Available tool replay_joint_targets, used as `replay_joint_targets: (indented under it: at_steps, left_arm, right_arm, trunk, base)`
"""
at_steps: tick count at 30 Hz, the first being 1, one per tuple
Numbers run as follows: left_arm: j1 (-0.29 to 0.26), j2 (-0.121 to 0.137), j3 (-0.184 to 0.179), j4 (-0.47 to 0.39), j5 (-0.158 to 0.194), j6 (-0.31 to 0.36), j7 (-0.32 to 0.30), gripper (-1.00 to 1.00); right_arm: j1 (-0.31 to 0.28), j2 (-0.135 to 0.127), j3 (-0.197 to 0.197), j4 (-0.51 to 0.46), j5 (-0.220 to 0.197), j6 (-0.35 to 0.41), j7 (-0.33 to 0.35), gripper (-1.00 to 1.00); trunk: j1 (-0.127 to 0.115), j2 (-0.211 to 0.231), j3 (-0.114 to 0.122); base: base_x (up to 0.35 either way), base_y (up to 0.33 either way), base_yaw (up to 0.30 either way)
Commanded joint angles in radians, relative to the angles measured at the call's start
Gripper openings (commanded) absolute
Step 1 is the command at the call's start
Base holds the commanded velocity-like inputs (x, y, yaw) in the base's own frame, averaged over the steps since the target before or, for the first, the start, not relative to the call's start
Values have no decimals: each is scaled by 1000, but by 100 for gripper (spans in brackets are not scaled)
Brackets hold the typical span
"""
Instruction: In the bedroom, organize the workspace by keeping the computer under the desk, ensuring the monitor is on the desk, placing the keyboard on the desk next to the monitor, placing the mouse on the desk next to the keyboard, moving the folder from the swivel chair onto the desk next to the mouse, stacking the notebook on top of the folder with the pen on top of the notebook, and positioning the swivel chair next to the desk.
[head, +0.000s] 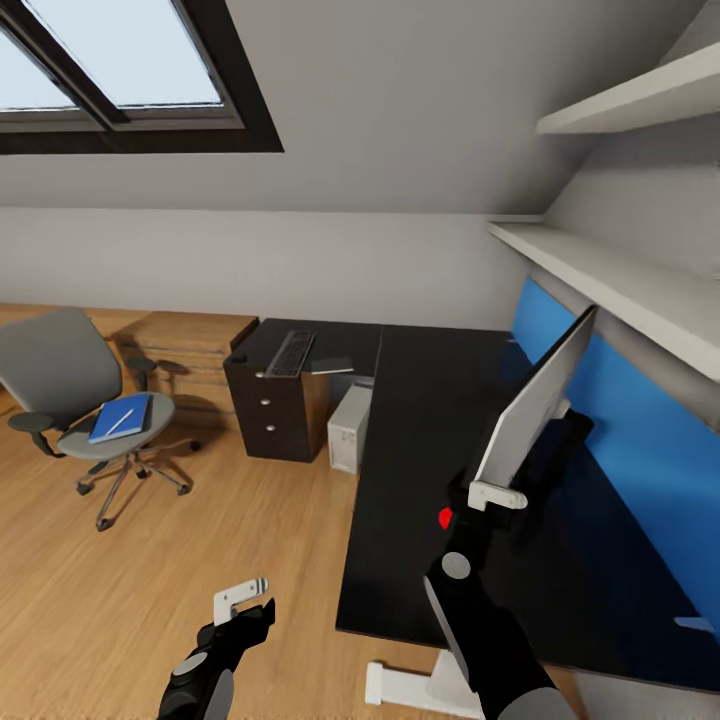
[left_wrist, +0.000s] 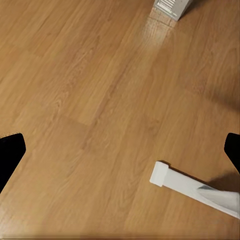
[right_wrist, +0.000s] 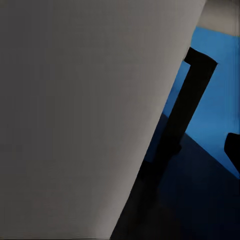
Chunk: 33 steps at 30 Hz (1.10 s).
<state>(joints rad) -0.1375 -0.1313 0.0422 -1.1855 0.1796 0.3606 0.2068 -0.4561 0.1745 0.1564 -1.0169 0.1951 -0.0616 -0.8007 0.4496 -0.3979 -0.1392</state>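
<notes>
right end effector (head: 497, 494) at monitor (head: 535, 405) edge

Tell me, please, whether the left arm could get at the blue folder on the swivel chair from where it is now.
Probably not yet. The left gripper hangs over bare floor, and the folder lies on the swivel chair across open floor; nothing blocks the way, but the base would likely need to roll closer.

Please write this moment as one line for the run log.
right end effector: at monitor edge, grip unclear | left end effector: over floor | folder: on swivel chair
</notes>
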Motion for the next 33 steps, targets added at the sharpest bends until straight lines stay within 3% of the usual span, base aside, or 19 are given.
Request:
replay_joint_targets:
  at_steps: [1, 33]
  left_arm:
    - [-1, -1, 1, -2, 11, 5, 5, 100]
    - [-1, -1, 2, -2, 12, 5, 5, 100]
  right_arm:
    - [-1, 0, 0, 1, 0, -3, -5, 100]
    - [-1, 0, 1, 3, 0, -3, -3, 100]
  trunk:
    - [0, -2, -2]
    - [0, -2, -2]
  base:
    - [-139, -125, 0]
    - [-139, -119, 0]
